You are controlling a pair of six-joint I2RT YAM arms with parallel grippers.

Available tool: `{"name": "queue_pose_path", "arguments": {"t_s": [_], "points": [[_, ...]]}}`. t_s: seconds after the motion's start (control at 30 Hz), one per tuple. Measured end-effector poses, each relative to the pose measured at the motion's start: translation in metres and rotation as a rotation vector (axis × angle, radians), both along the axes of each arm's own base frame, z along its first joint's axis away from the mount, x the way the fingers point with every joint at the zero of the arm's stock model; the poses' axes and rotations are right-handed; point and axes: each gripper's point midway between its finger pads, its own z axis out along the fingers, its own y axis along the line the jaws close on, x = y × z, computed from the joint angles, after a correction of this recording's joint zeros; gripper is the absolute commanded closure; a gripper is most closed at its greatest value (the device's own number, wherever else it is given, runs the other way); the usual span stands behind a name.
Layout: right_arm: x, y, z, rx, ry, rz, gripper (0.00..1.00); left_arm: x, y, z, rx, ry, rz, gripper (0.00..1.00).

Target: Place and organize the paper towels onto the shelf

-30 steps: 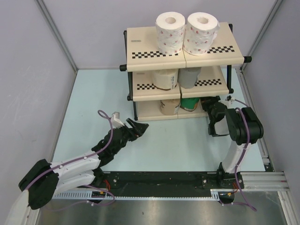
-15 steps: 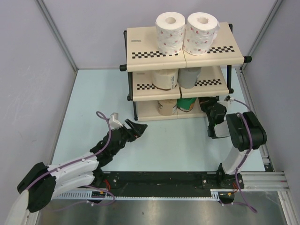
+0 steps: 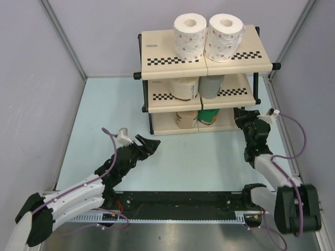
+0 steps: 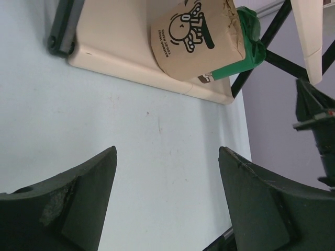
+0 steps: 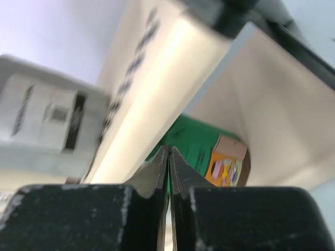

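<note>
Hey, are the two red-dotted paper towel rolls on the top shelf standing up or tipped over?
Both upright: the left dotted roll and right dotted roll show their centre holes facing up, seated on the top tier.

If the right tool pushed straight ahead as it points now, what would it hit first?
Likely the green roll on the shelf's bottom tier; the shut right tool aims right at it, depth unclear.

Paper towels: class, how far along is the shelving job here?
Done: six rolls on the shelf, white rolls on top, cream roll and grey roll mid-tier, tan roll and green roll below. In hand: nothing; left gripper open, right gripper shut, both empty. Left: apparently nothing to place.
</note>
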Motion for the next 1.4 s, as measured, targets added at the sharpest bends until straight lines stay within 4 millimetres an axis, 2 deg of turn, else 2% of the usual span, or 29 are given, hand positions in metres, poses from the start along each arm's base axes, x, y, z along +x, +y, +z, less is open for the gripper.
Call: {"name": "queue_pose_path", "arguments": {"t_s": [0.1,0.13,0.17,0.2,0.23,0.33,0.4,0.47,0.53,0.67,0.83,1.03,1.13,1.4], "points": [[-0.029,0.006,0.015,-0.036,0.013,0.04,0.78,-0.005,0.011,-0.001,0.021,0.012,0.023,0.14],[-0.039,0.008,0.021,-0.046,0.01,0.052,0.68,-0.007,0.015,-0.001,0.029,0.018,0.032,0.14],[-0.05,0.009,0.023,-0.054,0.016,0.062,0.63,-0.008,0.018,-0.001,0.035,0.021,0.038,0.13],[-0.061,0.009,0.026,-0.062,0.018,0.072,0.51,-0.01,0.023,-0.002,0.049,0.03,0.049,0.11],[-0.072,0.009,0.03,-0.072,0.017,0.079,0.45,-0.012,0.026,-0.001,0.058,0.037,0.056,0.09],[-0.1,0.01,0.027,-0.108,0.041,0.107,0.27,-0.017,0.038,0.001,0.082,0.055,0.083,0.04],[-0.119,0.01,0.021,-0.138,0.074,0.13,0.09,-0.021,0.046,0.002,0.099,0.069,0.103,0.0],[-0.132,0.012,0.013,-0.165,0.127,0.154,0.04,-0.025,0.054,0.003,0.111,0.084,0.117,0.0],[-0.143,0.013,0.005,-0.187,0.182,0.179,0.0,-0.029,0.06,0.005,0.118,0.094,0.13,0.0],[-0.163,0.015,-0.008,-0.221,0.275,0.225,0.0,-0.037,0.073,0.004,0.15,0.143,0.16,0.0],[-0.184,0.02,-0.011,-0.25,0.327,0.283,0.0,-0.047,0.086,-0.006,0.177,0.23,0.204,0.0],[-0.196,0.024,-0.015,-0.246,0.374,0.324,0.0,-0.062,0.102,-0.03,0.225,0.344,0.254,0.0],[-0.199,0.024,-0.02,-0.249,0.396,0.328,0.0,-0.067,0.108,-0.035,0.236,0.367,0.263,0.0],[-0.199,0.024,-0.024,-0.255,0.419,0.331,0.0,-0.07,0.111,-0.01,0.14,0.248,0.235,0.0]]}}
